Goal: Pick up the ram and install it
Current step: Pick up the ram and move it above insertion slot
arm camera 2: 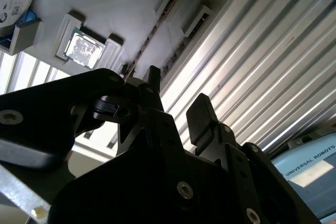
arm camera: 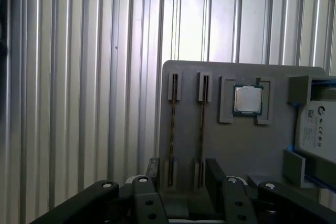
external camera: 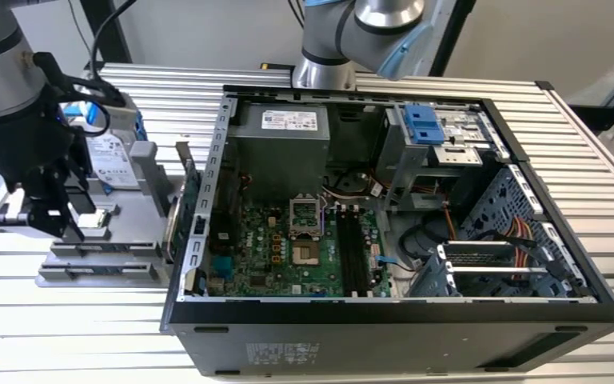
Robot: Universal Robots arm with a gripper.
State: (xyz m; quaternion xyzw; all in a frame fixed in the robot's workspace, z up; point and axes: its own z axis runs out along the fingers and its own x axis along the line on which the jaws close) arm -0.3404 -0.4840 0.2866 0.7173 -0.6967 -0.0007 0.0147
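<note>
The ram (arm camera: 172, 124), a thin dark circuit-board stick seen edge-on, stands on its long edge in a slotted holder on a flat grey tray (arm camera: 236, 153). A second stick of the same kind (arm camera: 202, 124) stands parallel just beside it, and I cannot tell which of the two is meant.

In the first wrist view both sticks run lengthwise straight away from the jaws, so their flat faces turn toward the black fingers (arm camera: 153, 169). The jaws are wide open and hold nothing. They hang above the near ends of the sticks, with one finger outside each stick.

Just beyond the second stick a square silver chip (arm camera: 248, 99) sits in its own recess. Farther along, a silver hard drive in a blue frame (arm camera: 317, 127) stands at the tray's edge.

The tray rests on a ribbed aluminium counter (external camera: 73, 336), at the exterior view's left of an open black computer case (external camera: 392, 324). The long black memory slots (external camera: 352, 256) on its green board lie well apart from the jaws.
</note>
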